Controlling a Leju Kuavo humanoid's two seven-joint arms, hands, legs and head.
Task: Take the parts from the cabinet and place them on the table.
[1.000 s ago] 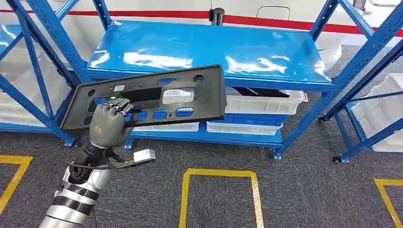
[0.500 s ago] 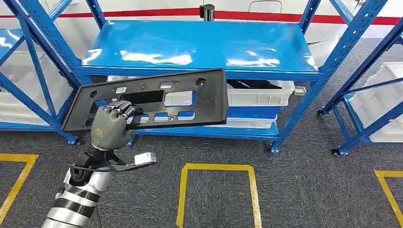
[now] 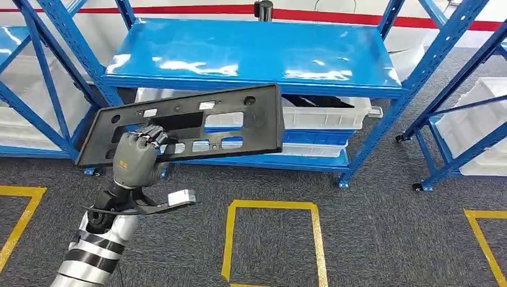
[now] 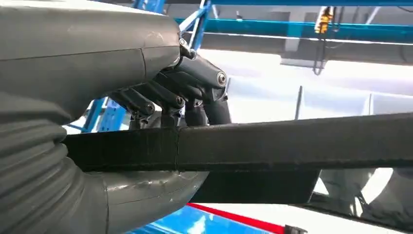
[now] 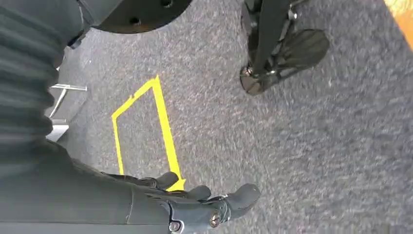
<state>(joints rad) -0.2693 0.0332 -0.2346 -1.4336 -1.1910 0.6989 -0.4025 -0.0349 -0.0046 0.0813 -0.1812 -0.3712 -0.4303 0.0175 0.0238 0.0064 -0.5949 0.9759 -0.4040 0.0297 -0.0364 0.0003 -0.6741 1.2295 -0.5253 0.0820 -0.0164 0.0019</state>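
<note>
A long black plastic panel (image 3: 197,122) with several cut-outs is held up in front of the blue shelving rack (image 3: 251,57). My left hand (image 3: 136,158) grips its lower edge near the left end, fingers hooked through an opening. In the left wrist view the dark fingers (image 4: 195,87) wrap over the panel's edge (image 4: 292,146) with the thumb beneath it. My right hand (image 5: 195,207) hangs over the grey carpet with its fingers loosely extended and nothing in it.
White bins (image 3: 326,116) sit on the rack's lower shelves, one with dark parts inside. More blue racks with white bins (image 3: 472,125) stand at the left and right. A yellow taped square (image 3: 272,239) marks the grey carpet in front.
The whole view has shifted slightly, so the camera moved a little relative to the rack. My left hand keeps the same hold on the panel, at about the same height.
</note>
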